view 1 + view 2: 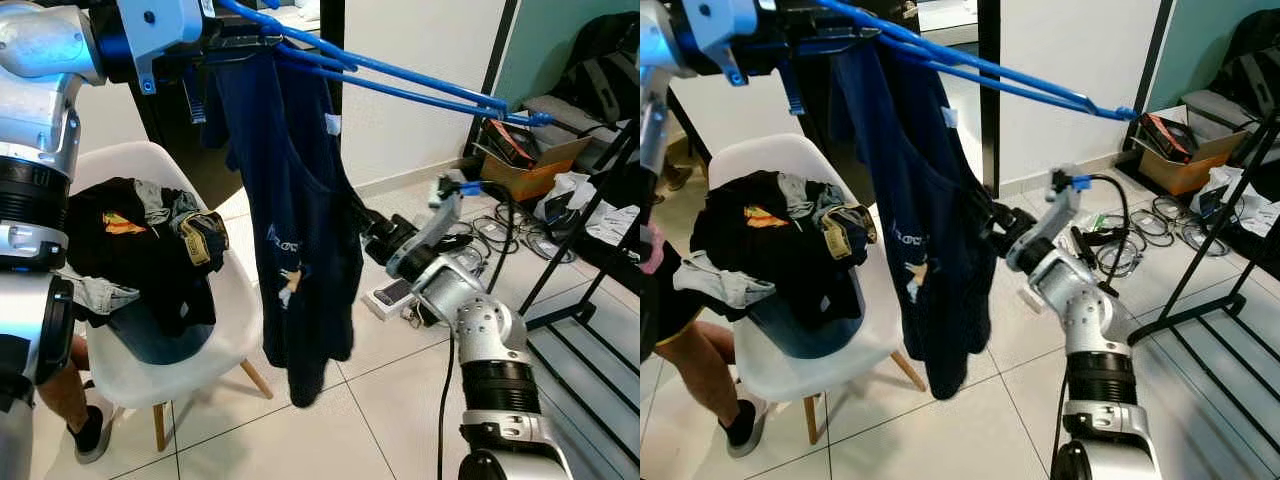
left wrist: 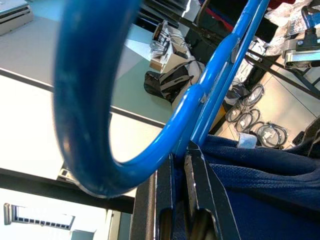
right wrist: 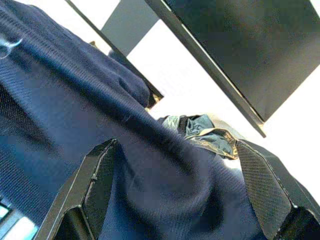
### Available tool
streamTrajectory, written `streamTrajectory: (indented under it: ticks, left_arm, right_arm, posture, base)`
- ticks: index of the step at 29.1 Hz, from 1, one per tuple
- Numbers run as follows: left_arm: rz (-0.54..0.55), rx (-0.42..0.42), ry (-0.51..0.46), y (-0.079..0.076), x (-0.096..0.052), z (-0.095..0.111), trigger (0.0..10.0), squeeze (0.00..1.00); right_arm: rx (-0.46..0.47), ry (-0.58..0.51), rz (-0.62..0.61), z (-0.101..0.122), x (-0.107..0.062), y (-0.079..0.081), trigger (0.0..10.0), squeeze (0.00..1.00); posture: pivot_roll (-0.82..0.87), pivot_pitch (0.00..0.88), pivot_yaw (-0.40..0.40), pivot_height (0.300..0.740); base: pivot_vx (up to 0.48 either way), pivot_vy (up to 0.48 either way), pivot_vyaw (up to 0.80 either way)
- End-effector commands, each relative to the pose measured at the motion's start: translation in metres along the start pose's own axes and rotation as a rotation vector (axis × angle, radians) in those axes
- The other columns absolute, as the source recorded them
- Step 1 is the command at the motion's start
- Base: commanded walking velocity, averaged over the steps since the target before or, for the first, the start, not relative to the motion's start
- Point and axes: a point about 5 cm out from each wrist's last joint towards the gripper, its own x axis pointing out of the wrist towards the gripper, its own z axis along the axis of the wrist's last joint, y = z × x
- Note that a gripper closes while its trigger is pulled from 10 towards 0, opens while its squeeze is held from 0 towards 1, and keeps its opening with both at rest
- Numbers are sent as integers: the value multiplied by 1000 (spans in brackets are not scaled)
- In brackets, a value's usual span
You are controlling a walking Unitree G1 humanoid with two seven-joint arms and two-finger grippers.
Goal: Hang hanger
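Left gripper (image 2: 182, 165) clamped on the neck of the blue plastic hanger (image 1: 400, 75), held high. Right gripper (image 3: 175, 195) spread wide against the hanging navy sleeveless shirt (image 1: 300, 230). Hanger looks light and stiff but slick; shirt limp and may slide. Grip the neck, not the fabric.

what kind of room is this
Probably a lived-in room doubling as a workspace: tiled floor, a white chair heaped with clothes, cables and a cardboard box by the wall, and a black rack.
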Motion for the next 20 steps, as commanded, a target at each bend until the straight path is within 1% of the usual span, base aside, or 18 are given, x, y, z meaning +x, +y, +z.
streamTrajectory:
  ticks: [1,2,3,4,5,9,10,12,14,15,16,17,18,20]
  left_arm:
    - [22,31,-50,8,0,10,10000,0]
    - [22,31,-50,8,0,10,10000,0]
    - [21,30,-52,7,0,10,10000,0]
    - [21,30,-52,7,0,10,10000,0]
    - [19,29,-54,7,1,10,10000,0]
    - [18,29,-54,6,1,10,10000,0]
    - [15,30,-62,6,2,11,10000,0]
    - [13,35,-75,7,4,14,10000,0]
    - [13,35,-75,7,4,14,10000,0]
    - [12,36,-80,7,4,14,10000,0]
    - [12,37,-81,7,5,15,10000,0]
    - [12,38,-81,8,4,15,10000,0]
    - [11,39,-81,8,4,15,10000,0]
    - [11,39,-81,8,4,15,10000,0]
  right_arm:
    - [43,-15,86,3,2,11,10000,0]
    - [43,-15,86,3,2,11,10000,0]
    - [63,-29,130,5,1,15,10000,0]
    - [63,-29,130,5,1,15,10000,0]
    - [73,-42,166,7,-1,19,10000,0]
    - [75,-48,183,8,-2,21,10000,0]
    - [43,-5,169,3,-1,21,10000,0]
    - [-55,168,112,-20,2,17,10000,0]
    - [-55,168,112,-20,2,17,10000,0]
    - [-82,227,94,-28,2,16,10000,0]
    - [-97,267,78,-33,2,14,9255,0]
    - [-107,295,46,-35,1,10,1882,0]
    - [-113,310,24,-35,1,7,0,0]
    - [-113,310,24,-35,1,7,0,0]
  posture:
    - [8,0,60,740]
    - [8,0,60,740]
    - [8,0,61,740]
    - [8,0,61,740]
    - [10,0,60,740]
    - [10,0,60,740]
    - [10,0,62,740]
    - [11,0,60,740]
    - [11,0,60,740]
    - [11,0,60,740]
    - [14,0,58,740]
    - [14,0,58,740]
    - [15,0,58,740]
    - [15,0,58,740]
  base:
    - [0,0,0]
    - [0,0,0]
    - [0,0,0]
    - [0,0,0]
    - [0,0,0]
    - [0,0,0]
    - [0,0,0]
    - [0,0,0]
    - [0,0,0]
    - [0,0,0]
    - [0,0,0]
    - [0,0,0]
    - [0,0,0]
    - [0,0,0]
